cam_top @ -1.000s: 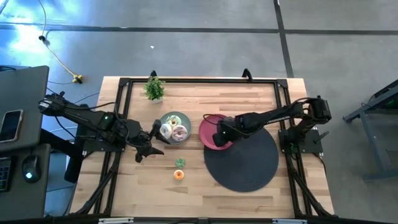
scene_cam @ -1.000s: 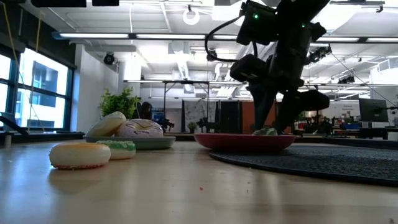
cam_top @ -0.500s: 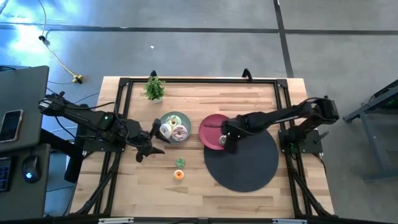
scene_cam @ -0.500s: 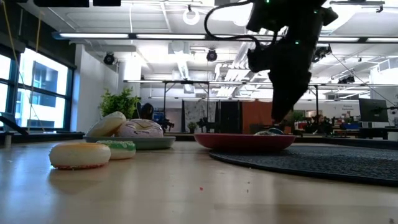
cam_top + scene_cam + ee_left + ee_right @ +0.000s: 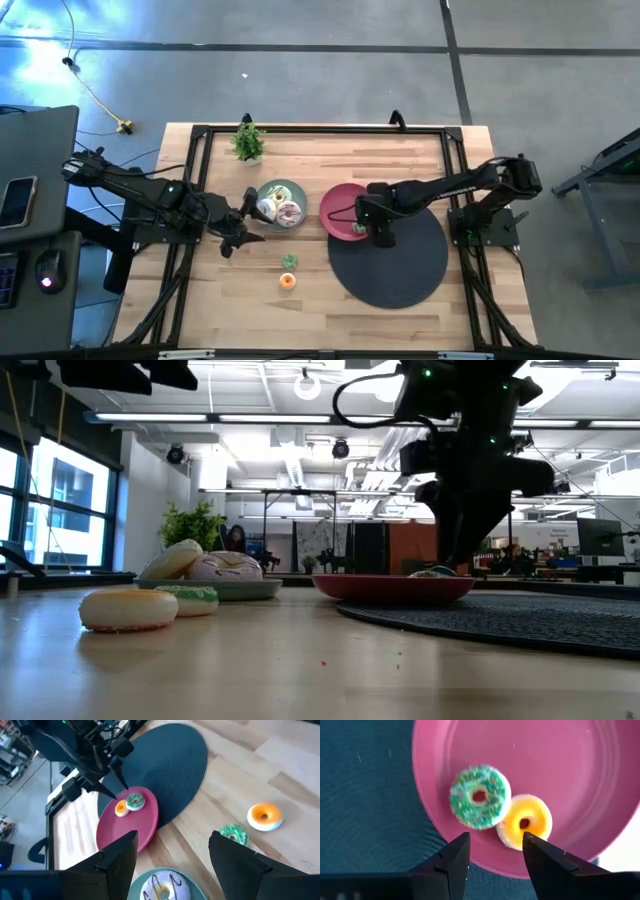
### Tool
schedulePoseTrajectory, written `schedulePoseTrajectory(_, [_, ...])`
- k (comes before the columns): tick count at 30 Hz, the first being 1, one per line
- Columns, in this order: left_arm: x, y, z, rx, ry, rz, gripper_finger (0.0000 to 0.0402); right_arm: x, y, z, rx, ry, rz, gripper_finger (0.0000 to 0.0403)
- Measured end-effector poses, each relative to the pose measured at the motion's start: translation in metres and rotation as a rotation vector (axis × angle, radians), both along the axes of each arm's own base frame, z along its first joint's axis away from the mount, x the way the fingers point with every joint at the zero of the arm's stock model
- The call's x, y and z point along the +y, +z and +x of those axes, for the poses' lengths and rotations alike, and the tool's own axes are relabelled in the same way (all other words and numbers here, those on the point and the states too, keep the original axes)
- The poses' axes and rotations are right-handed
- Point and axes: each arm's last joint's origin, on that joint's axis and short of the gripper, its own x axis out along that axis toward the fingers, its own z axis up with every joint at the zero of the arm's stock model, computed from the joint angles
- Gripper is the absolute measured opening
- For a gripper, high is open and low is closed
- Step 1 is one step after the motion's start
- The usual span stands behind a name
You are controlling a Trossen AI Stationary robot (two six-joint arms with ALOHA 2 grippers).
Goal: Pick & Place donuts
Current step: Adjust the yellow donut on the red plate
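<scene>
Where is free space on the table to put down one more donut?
The pink plate is bare on its half toward the plant; two small donuts sit at the rim under the right gripper. Most of the black mat is bare. The grey-green plate is crowded.

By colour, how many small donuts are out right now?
Green donuts: 2, one on the pink plate, one on the table
Orange donuts: 2, one on the plate, one on the table
Total: 4
</scene>
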Motion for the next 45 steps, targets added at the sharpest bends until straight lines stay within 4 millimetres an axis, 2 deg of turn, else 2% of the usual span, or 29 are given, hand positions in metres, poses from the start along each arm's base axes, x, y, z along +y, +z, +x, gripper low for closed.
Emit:
schedulePoseTrajectory(12, [0.006,0.008,0.002,-0.107,0.234,0.01,0.0234,-0.019,-0.003,0.001,0.031,0.172,-0.046,0.016])
schedulePoseTrajectory(18, [0.009,0.009,0.002,-0.131,0.338,0.028,0.0234,-0.016,-0.02,0.009,0.048,0.258,0.006,0.016])
schedulePoseTrajectory(22, [0.009,0.008,0.002,-0.128,0.353,0.01,0.0234,-0.014,-0.025,0.012,0.057,0.262,-0.021,0.016])
schedulePoseTrajectory(28, [0.009,0.008,0.002,-0.13,0.364,0.009,0.0234,-0.019,-0.021,0.012,0.045,0.205,-0.077,0.0158])
schedulePoseTrajectory(34, [0.01,0.008,0.002,-0.13,0.376,0.025,0.0234,-0.03,-0.021,0.011,0.03,0.066,-0.011,0.0111])
schedulePoseTrajectory(39, [0.01,0.008,0.002,-0.129,0.376,0.026,0.0234,-0.033,-0.021,0.011,0.021,0.07,0.005,0.0063])
schedulePoseTrajectory(45, [0.01,0.008,0.002,-0.129,0.376,0.026,0.0234,-0.028,-0.023,0.013,0.019,0.103,-0.001,0.0058])
